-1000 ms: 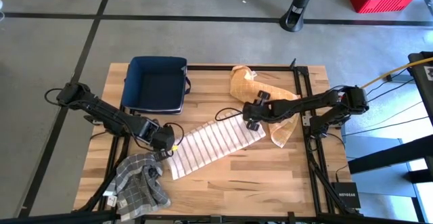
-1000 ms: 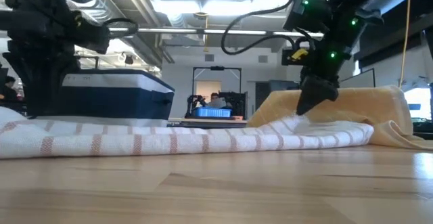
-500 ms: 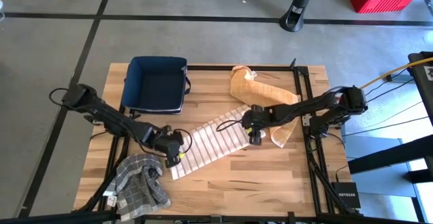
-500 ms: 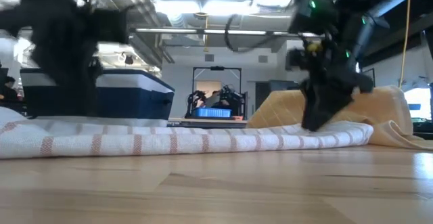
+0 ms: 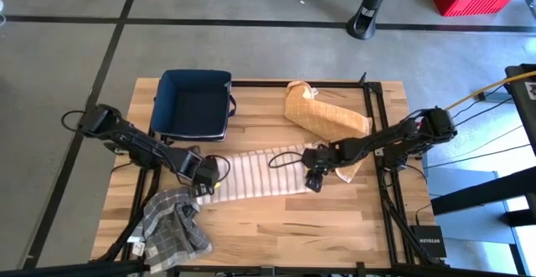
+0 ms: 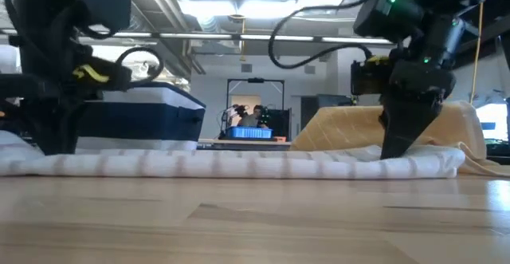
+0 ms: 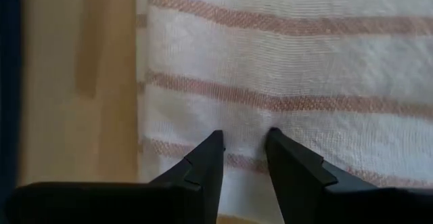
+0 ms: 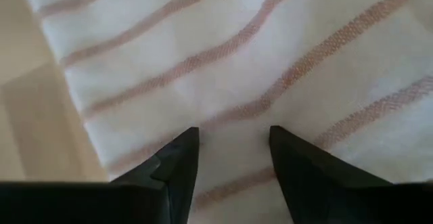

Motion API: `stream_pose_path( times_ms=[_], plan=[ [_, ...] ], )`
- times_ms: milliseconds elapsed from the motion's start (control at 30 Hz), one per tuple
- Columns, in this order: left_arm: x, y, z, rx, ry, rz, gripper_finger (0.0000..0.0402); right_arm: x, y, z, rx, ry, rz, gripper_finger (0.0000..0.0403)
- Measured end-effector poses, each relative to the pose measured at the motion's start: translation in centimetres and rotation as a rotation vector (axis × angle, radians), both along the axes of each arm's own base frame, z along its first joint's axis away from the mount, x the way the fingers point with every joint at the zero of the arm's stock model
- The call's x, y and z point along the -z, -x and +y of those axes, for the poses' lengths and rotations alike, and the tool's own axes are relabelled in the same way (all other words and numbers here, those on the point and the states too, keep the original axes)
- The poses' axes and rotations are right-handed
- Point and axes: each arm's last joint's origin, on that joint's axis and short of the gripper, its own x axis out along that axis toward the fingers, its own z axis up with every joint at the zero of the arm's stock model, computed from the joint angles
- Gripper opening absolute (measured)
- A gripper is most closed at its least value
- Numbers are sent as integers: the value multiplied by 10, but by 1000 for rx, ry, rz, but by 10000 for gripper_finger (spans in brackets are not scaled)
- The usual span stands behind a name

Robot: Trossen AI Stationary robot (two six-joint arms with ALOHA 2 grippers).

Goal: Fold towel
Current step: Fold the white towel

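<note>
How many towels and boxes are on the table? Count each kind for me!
Towels: 3 – white striped towel, yellow towel, grey checked towel
Bins: 1 – dark blue bin
Total: 4

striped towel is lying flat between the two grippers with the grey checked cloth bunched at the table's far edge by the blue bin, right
Not quite. The grey checked cloth is bunched at the table's near left corner, well away from the blue bin at the far edge; the high view shows it. The striped towel does lie flat between the left gripper and right gripper.
</note>
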Motion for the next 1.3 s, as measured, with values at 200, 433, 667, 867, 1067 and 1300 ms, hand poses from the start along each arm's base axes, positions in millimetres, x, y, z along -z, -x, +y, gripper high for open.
stream_pose_path(
  times_ms=[200,433,667,867,1067,1300],
  plan=[
    [-47,-11,-3,10,53,-129,96,-40,-9,5,2,-15,-57,183],
    [-82,-48,-8,173,15,-571,95,-71,11,1,29,-5,-76,185],
    [-62,-98,3,262,-79,-792,95,-41,35,-3,152,-57,-49,242],
    [-28,-116,2,336,-94,-737,95,-4,51,-7,303,-138,-62,296],
    [-6,-122,1,363,-106,-685,95,15,56,-8,429,-268,-222,303],
    [1,-126,-1,358,-95,-695,95,22,57,-8,521,-309,-278,303]
  ],
)
